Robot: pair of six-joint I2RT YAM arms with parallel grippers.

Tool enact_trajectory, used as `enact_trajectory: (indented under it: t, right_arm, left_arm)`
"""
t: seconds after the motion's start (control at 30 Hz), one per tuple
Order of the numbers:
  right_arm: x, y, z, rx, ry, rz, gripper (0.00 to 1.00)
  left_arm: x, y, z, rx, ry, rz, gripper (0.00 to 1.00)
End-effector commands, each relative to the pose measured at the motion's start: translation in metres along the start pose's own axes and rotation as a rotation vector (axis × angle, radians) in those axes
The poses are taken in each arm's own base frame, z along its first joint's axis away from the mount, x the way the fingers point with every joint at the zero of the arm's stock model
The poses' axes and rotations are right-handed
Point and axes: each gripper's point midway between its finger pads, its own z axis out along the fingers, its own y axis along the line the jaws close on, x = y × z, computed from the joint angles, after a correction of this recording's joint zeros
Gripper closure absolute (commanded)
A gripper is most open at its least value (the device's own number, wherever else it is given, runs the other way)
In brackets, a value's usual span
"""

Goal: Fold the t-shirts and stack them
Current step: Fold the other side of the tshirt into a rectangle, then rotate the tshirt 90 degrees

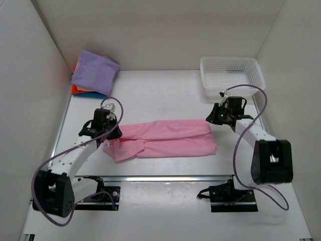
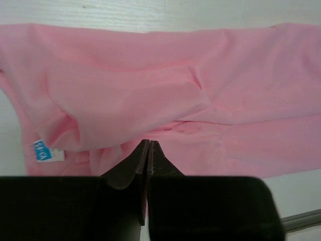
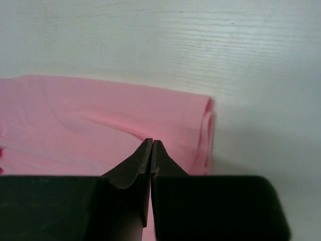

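A light pink t-shirt (image 1: 165,138) lies folded lengthwise into a long band across the middle of the table. Its small blue-and-white neck label (image 2: 44,150) is at the left end. My left gripper (image 1: 112,134) hovers at that left end, and its jaws (image 2: 149,143) are shut with no cloth showing between them. My right gripper (image 1: 213,119) is at the shirt's far right corner, near the folded edge (image 3: 208,130). Its jaws (image 3: 152,142) are also shut and hold nothing. At the back left sits a stack of folded shirts, lavender (image 1: 95,70) on top, with orange (image 1: 77,89) and blue (image 1: 98,94) edges showing beneath.
A white mesh basket (image 1: 230,75) stands at the back right, just behind the right gripper. White walls close in the table on the left, back and right. A metal rail (image 1: 165,177) runs along the near edge in front of the arm bases.
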Motion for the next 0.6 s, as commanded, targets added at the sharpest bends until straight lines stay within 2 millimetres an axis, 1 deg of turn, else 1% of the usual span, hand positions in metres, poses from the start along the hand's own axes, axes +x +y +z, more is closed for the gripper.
enact_trajectory:
  t: [0.0,0.07,0.1,0.13,0.17,0.2,0.27,0.3,0.33,0.37,0.4,0.43,0.47,0.5,0.53,0.57]
  right_arm:
    - [-0.001,0.015,0.026,-0.069,0.067,-0.081,1.0]
    - [0.011,0.012,0.043,-0.074,0.129,-0.066,1.0]
    - [0.015,0.014,0.046,-0.074,0.152,-0.059,1.0]
    - [0.024,0.009,0.05,-0.063,0.187,-0.048,1.0]
    - [0.033,0.005,0.054,-0.04,0.221,-0.023,1.0]
    - [0.04,0.003,0.055,-0.029,0.245,-0.007,1.0]
    - [0.06,-0.006,0.054,0.021,0.308,0.055,1.0]
    - [0.068,-0.011,0.053,0.051,0.344,0.077,1.0]
    - [0.075,-0.011,0.051,0.076,0.372,0.091,0.99]
    - [0.089,-0.016,0.046,0.123,0.421,0.124,1.0]
    - [0.098,-0.013,0.042,0.141,0.452,0.154,1.0]
    - [0.112,-0.01,0.036,0.151,0.493,0.173,1.0]
    - [0.122,0.0,0.032,0.153,0.513,0.189,1.0]
    - [0.134,0.004,0.026,0.165,0.53,0.221,1.0]
    - [0.148,0.014,0.019,0.165,0.544,0.21,0.99]
    - [0.16,0.029,0.018,0.153,0.556,0.21,1.0]
  left_arm:
    - [0.02,-0.011,0.022,0.0,0.081,-0.018,0.89]
    - [0.033,-0.008,0.042,-0.03,0.158,-0.01,0.91]
    - [0.028,-0.011,0.046,-0.023,0.157,-0.005,0.94]
    - [0.029,-0.015,0.057,-0.029,0.186,-0.006,0.95]
    - [0.026,-0.015,0.067,-0.041,0.205,-0.003,0.96]
    - [0.028,-0.018,0.073,-0.043,0.224,0.007,0.98]
    - [0.019,-0.023,0.094,-0.057,0.274,0.02,0.99]
    - [0.023,-0.024,0.106,-0.059,0.308,0.04,0.99]
    - [0.007,-0.031,0.112,-0.053,0.301,0.039,0.99]
    - [-0.008,-0.035,0.125,-0.051,0.311,0.052,1.0]
    - [-0.002,-0.028,0.139,-0.063,0.36,0.072,1.0]
    - [-0.033,-0.038,0.143,-0.054,0.331,0.069,1.0]
    - [-0.052,-0.043,0.155,-0.05,0.334,0.09,1.0]
    - [-0.044,-0.038,0.168,-0.066,0.395,0.105,1.0]
    - [-0.066,-0.048,0.184,-0.054,0.363,0.118,1.0]
    - [-0.093,-0.064,0.185,-0.029,0.324,0.143,1.0]
